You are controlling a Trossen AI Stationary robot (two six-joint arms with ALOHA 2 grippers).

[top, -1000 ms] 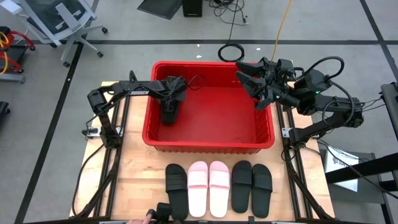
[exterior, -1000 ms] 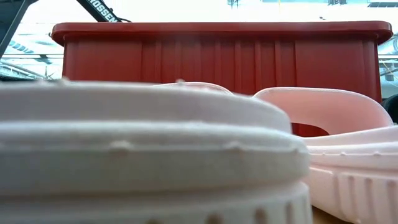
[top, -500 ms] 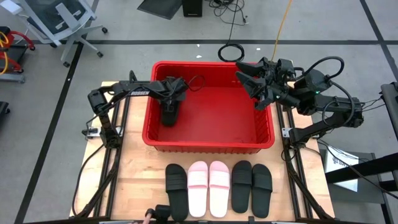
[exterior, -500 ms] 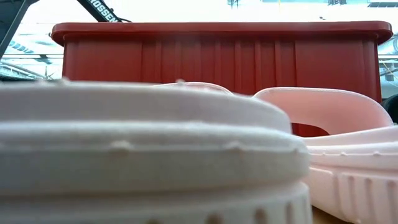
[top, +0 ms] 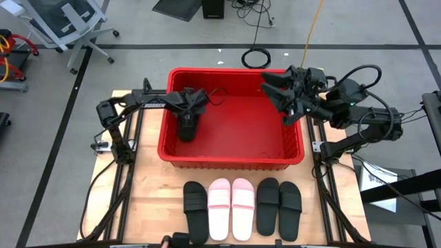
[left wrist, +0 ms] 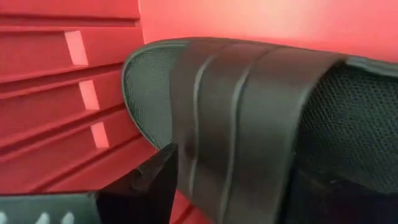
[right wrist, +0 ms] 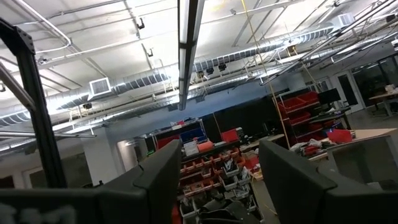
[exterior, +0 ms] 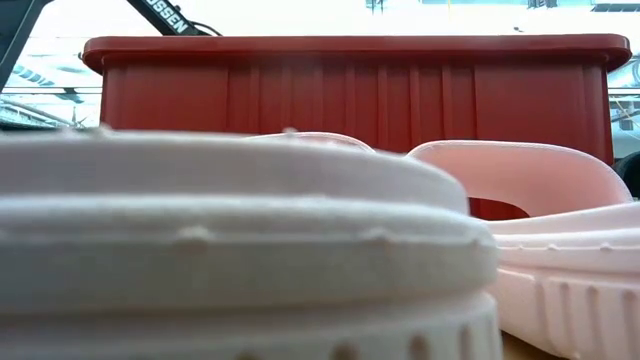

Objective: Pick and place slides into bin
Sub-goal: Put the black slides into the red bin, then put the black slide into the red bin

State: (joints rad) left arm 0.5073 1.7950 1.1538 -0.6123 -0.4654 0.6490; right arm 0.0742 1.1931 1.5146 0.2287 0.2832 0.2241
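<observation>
Currently the left tool (top: 187, 122) is down inside the large red rectangular plastic bin (top: 231, 160), near its left wall, fingers (left wrist: 146, 180) spread on either side of a black ribbed-strap slide (left wrist: 249, 118) lying on the bin floor; not pinching it. The right tool (top: 279, 96) hangs over the bin's right rim, fingers spread, nothing between them. In front of the bin, five more slides sit in a row on the wooden tabletop (top: 155, 200): one black (top: 195, 211), a pale pink pair (top: 231, 208), then a black pair (top: 278, 207).
</observation>
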